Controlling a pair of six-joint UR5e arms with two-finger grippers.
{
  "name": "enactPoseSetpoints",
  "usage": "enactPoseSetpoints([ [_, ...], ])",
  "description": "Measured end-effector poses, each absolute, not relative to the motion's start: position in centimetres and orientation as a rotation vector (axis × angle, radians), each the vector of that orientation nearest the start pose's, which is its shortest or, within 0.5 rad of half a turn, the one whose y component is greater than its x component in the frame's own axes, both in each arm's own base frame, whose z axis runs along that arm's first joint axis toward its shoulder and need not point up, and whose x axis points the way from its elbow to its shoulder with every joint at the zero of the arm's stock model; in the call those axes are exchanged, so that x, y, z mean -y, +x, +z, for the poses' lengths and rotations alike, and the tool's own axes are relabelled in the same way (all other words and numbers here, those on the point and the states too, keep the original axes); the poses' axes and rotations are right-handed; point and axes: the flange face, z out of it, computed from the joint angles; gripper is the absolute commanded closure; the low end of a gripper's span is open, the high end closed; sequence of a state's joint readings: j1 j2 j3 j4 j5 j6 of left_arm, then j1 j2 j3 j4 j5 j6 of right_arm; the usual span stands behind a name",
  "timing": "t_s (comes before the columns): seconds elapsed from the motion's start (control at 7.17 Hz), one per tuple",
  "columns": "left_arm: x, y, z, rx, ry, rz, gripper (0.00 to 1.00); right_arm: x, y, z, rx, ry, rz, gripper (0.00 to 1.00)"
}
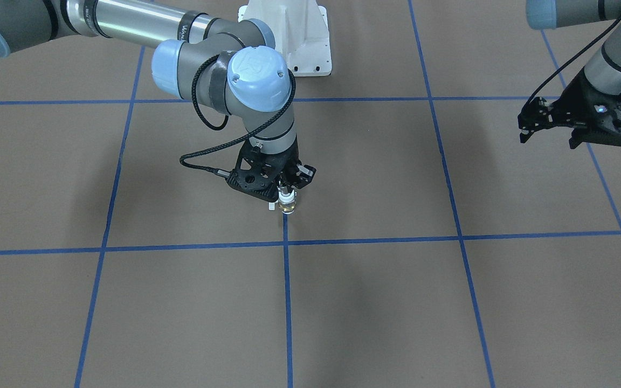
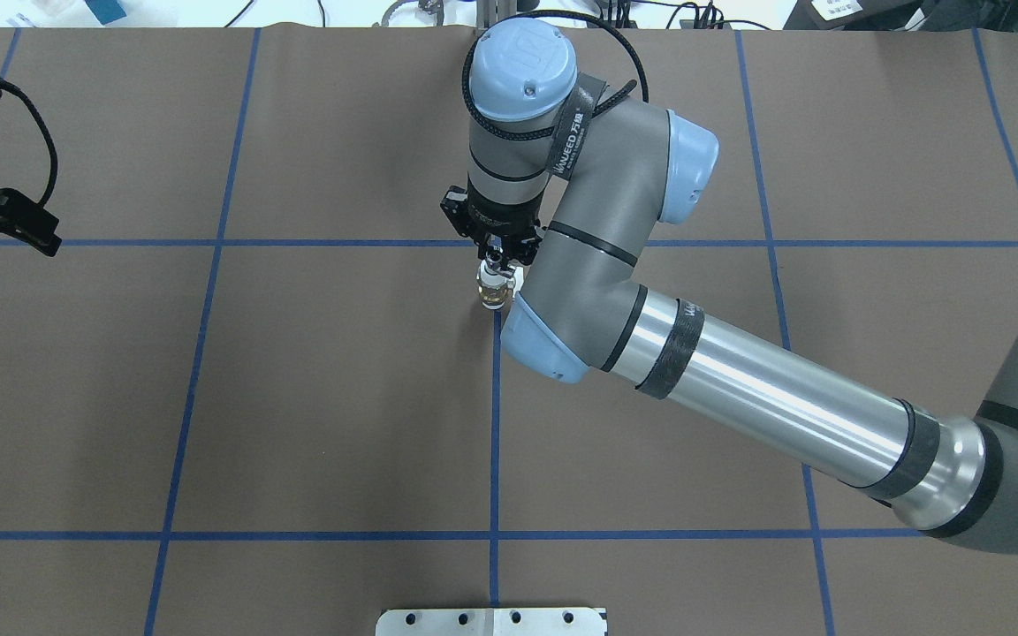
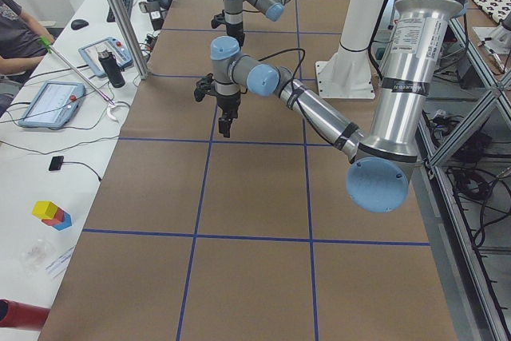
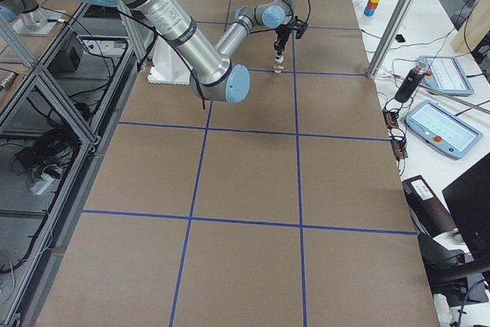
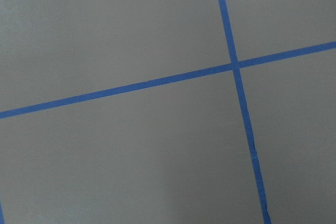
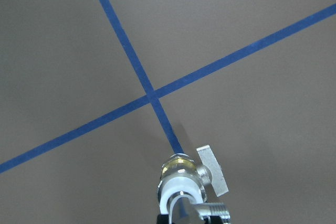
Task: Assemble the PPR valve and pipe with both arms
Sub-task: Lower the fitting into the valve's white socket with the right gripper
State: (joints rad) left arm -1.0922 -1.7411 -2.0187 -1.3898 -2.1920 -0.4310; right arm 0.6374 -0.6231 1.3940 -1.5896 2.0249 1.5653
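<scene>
Front view, centre: right black gripper (image 1: 285, 188) clenched on shiny silver metal pipe fitting (image 6: 185, 212); white-and-brass PPR valve (image 1: 287, 204) seemingly joined beneath it, above blue tape line (image 1: 288, 291). Upper right: left black gripper (image 1: 549, 139) released, empty. Mating judged done; already upright on table, release required next.

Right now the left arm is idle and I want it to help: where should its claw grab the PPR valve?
Probably the brass-ringed lower end of the PPR valve, which stands upright on the table below the pipe in the right claw. Come in level from the side away from its handle, which juts out sideways.
</scene>
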Motion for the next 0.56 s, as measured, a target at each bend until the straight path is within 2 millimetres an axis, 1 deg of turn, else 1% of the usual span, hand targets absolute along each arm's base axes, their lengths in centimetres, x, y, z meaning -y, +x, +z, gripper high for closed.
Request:
enactPoseSetpoints([
  [0.14, 49.29, 17.09, 38.52, -0.735, 0.112, 0.181, 0.0, 52.47, -55.83, 13.46, 0.845, -0.178, 0.422, 0.0],
  [0.56, 49.33, 17.11, 38.47, -0.736, 0.112, 0.181, 0.0, 52.51, -55.8, 13.42, 0.847, -0.177, 0.422, 0.0],
])
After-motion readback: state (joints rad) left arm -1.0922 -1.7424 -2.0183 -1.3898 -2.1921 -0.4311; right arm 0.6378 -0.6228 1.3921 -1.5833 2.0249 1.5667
